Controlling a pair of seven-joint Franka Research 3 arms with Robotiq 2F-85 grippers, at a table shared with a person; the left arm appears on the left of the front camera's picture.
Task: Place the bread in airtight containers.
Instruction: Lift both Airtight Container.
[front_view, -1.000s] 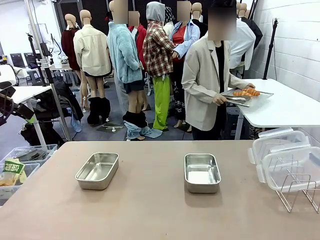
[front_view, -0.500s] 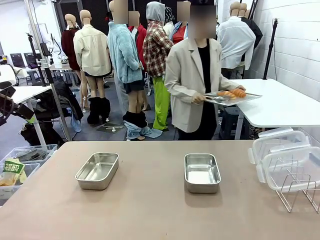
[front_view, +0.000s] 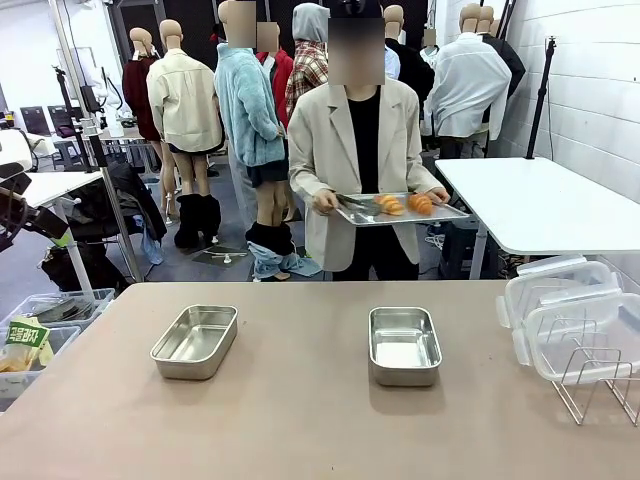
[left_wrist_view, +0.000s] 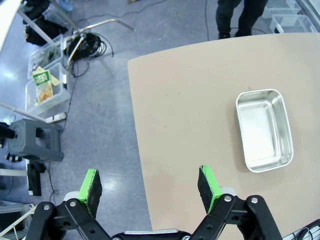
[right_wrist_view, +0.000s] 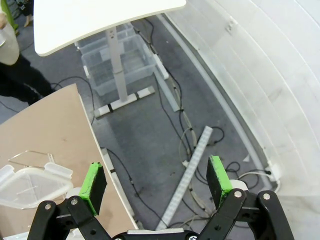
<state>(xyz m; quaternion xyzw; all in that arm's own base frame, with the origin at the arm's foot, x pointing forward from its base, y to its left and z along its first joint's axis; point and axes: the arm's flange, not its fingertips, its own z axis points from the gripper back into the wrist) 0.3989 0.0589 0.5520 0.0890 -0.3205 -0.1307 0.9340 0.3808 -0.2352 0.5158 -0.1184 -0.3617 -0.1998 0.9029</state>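
Nearest, the left gripper (left_wrist_view: 149, 174) hangs with its jaws spread wide and nothing between them, straddling the left edge of the tan table (front_view: 300, 430), one pad over the tabletop and one over the floor. The right gripper (right_wrist_view: 155, 174) is likewise wide open and empty, out past the table's right edge above the floor and its cables.

The near half of the tabletop is bare, giving free room from the near edge up to the tins. The left tin (front_view: 195, 341) sits left of centre and the right tin (front_view: 404, 345) right of centre, well apart, both uncovered and empty, their steel shiny with rounded corners. Clear lids (front_view: 560, 305) lean in a wire rack (front_view: 592, 385) at the right edge.

Beyond the far edge a person (front_view: 358, 150) faces the table, holding a flat steel tray (front_view: 452, 212) level in both hands. Two pieces of bread (front_view: 391, 204) lie on it side by side, golden-brown and small. A white table (front_view: 545, 200) stands far right.

A second ago the person stood side-on at that white table with the tray over it; now they are turned towards the tins and stand nearer the middle. Tins, lids and grippers are unchanged.
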